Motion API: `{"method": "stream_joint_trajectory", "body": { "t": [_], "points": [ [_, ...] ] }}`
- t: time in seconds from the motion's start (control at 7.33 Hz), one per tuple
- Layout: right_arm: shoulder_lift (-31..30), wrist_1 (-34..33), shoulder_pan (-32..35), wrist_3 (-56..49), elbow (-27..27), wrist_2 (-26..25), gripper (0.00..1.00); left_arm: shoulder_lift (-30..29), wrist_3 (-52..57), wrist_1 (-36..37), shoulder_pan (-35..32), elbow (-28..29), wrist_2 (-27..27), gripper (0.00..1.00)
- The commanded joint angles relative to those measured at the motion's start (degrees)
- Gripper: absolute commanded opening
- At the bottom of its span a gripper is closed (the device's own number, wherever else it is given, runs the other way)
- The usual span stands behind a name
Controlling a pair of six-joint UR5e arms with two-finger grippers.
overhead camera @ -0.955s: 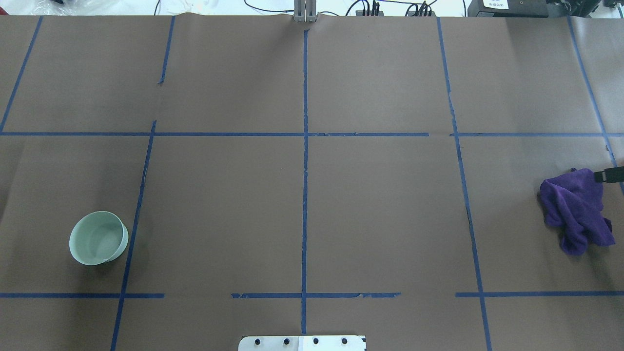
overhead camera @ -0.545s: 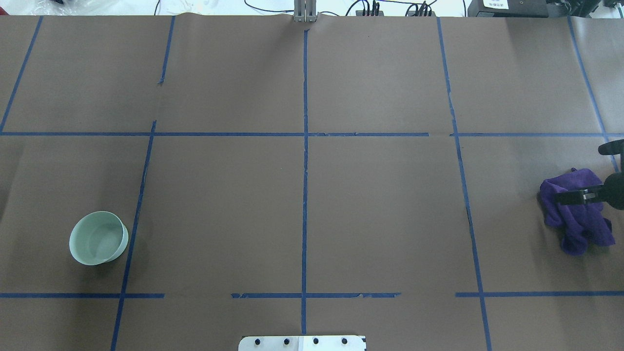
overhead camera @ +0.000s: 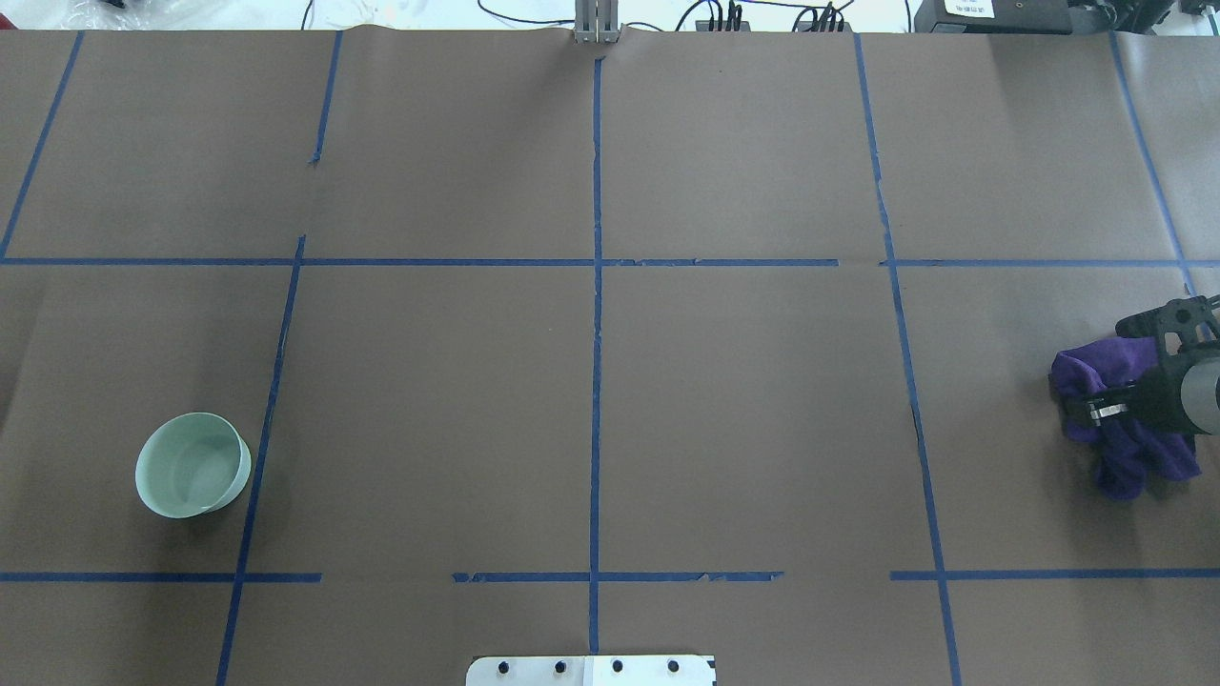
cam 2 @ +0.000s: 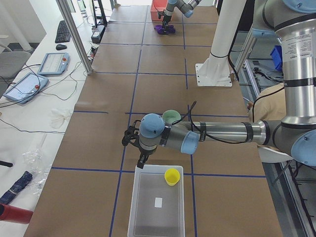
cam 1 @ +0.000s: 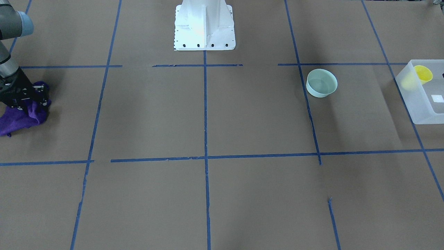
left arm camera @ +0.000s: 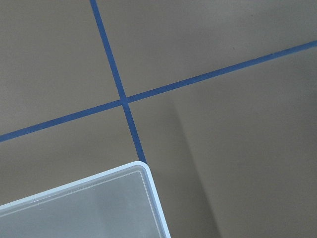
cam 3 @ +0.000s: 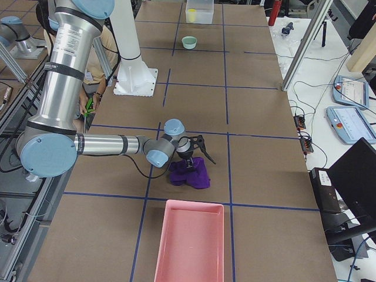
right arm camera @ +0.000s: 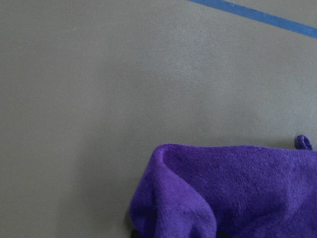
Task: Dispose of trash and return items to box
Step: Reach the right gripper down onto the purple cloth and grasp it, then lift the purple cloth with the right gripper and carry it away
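Note:
The mint-green bowl [overhead camera: 193,465] stands upright and empty on the table's left side; it also shows in the front view [cam 1: 321,83]. The yellow cup [cam 1: 423,74] lies inside the frosted-white bin [cam 1: 421,104] at the far left end of the table. My left gripper [cam 2: 140,160] hovers beside the bin's [cam 2: 155,207] near corner, and it is open. My right gripper [overhead camera: 1106,367] is closing, low over the purple cloth [overhead camera: 1139,457], with its fingers either side of the cloth's upper fold.
A pink tray [cam 3: 189,241] lies beyond the cloth at the table's right end. The white robot base [cam 1: 204,26] stands at the middle of the near edge. Blue tape lines cross the brown table. The left wrist view shows only the bin's corner [left arm camera: 99,198].
My right gripper has come in from the right edge and moved down over the purple cloth. The bowl has not moved.

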Motion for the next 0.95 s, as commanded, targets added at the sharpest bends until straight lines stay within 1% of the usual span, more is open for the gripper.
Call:
{"method": "stream_joint_trajectory", "body": {
  "t": [0.0, 0.27, 0.41, 0.55, 0.68, 0.82],
  "points": [
    [0.0, 0.0, -0.1, -1.7, 0.9, -0.1, 0.00, 0.1, 0.0, 0.0, -0.1, 0.0, 0.0, 1.00],
    [-0.2, -0.7, 0.8, -3.1, 3.4, 1.2, 0.00, 0.1, 0.0, 0.0, -0.1, 0.1, 0.0, 1.00],
    [-0.4, -1.1, 3.9, -5.3, 4.2, 3.5, 0.00, 0.1, 0.0, -0.1, -0.1, 0.1, 0.0, 1.00],
    [-1.2, -3.9, 10.6, -11.9, 5.6, 9.0, 0.00, 0.1, 0.0, -0.1, -0.1, 0.1, 0.0, 1.00],
    [-1.5, -7.7, 18.9, -21.2, 6.0, 13.8, 0.00, 0.1, 0.0, -0.1, -0.1, 0.1, 0.0, 1.00],
    [-1.6, -12.9, 27.8, -33.2, 6.0, 17.4, 0.00, 0.1, 0.0, -0.1, -0.1, 0.0, 0.0, 1.00]
  ]
}}
